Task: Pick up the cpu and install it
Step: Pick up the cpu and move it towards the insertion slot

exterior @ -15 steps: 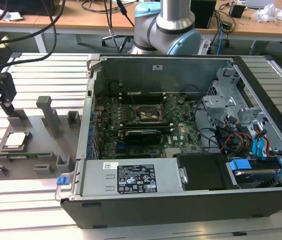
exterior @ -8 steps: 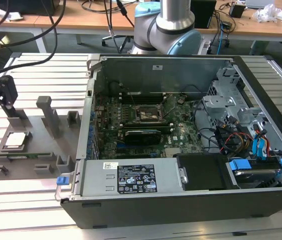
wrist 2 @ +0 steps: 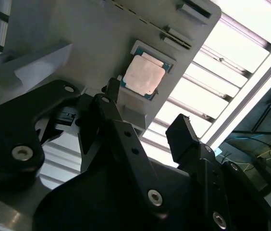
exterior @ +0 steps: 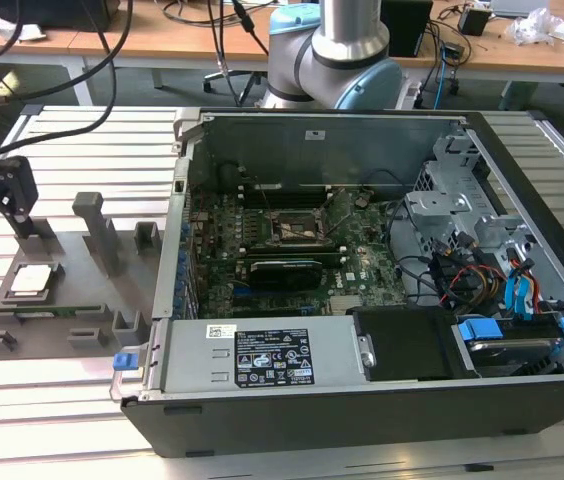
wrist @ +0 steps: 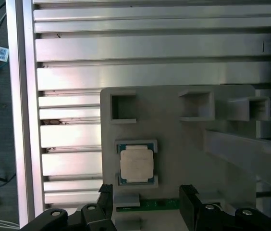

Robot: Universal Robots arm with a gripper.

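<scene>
A slotted aluminium table is carrying an open computer case on the exterior view's right, with its power supply lying along the near side. On the exterior view's left, a grey holder plate is lying flat. The cpu is sitting in a square recess on it, silver top facing up. The black gripper is hovering just above and slightly beyond the cpu, its fingers standing apart and holding nothing. Farther right, the motherboard is showing its dark socket frame. Beyond the case, the arm's base is standing before a wooden desk.
</scene>
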